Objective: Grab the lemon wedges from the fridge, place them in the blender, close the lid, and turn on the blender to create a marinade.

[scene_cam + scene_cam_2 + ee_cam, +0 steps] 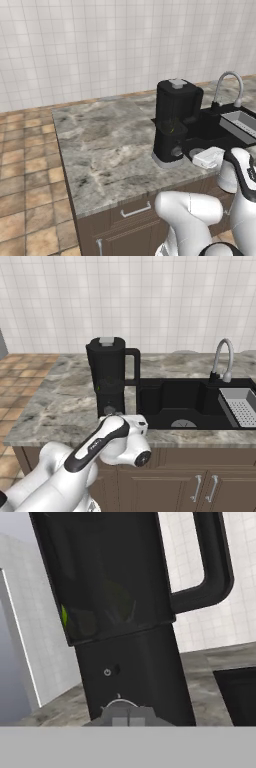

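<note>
Blender loaded and closed, power button is the last step

Blender (175, 122) stands on the marble counter (105, 150), just beside the black sink (190, 401) with its curved faucet (222, 358). Lid (106, 342) with its light grey cap sits flat on top of the jar, so I judge the closing step as done. Through the dark jar wall of the hand view, yellow-green lemon wedges (65, 616) show faintly near the bottom, so they are already inside. What is left, in my judgement, is only to press the power button (119, 704) on the base.

Gripper (128, 721) is pressed together with no gap between the tips and holds nothing; it is right at the knob, low in front of the blender base. If it touches the knob or not, I cannot tell.

Counting the wedges is not possible, the tinted jar hides them too much. In the right base view the white arm covers the lower part of the blender base. The small mark above the knob is a power symbol, next to a small dark button.
</note>
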Tool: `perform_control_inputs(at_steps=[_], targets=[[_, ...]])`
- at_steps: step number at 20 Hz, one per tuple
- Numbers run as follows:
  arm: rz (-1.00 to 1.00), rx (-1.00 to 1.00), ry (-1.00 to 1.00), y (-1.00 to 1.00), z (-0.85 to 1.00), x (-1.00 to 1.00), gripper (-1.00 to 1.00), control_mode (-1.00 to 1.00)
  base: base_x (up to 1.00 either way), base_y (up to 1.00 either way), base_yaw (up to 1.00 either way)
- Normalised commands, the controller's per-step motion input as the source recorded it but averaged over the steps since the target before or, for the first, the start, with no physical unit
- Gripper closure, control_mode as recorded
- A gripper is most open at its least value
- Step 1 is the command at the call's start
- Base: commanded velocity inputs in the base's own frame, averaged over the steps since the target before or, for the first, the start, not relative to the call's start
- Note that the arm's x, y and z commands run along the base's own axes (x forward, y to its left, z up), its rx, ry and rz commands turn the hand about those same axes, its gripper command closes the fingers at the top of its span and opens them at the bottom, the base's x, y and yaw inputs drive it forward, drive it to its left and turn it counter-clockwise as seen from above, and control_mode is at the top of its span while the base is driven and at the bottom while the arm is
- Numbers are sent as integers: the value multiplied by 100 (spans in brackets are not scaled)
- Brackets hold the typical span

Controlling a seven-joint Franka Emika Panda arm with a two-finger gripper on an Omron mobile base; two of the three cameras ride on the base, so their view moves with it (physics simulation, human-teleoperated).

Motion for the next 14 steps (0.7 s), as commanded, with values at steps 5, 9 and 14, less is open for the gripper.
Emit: perform_control_inputs(at_steps=[5, 9, 14], targets=[[-21, -4, -10, 90, -47, 36, 100, -100, 0, 0, 0], [-24, -3, -8, 89, -44, 26, 100, -100, 0, 0, 0], [-27, -6, -7, 96, -53, 1, 100, -100, 0, 0, 0]])
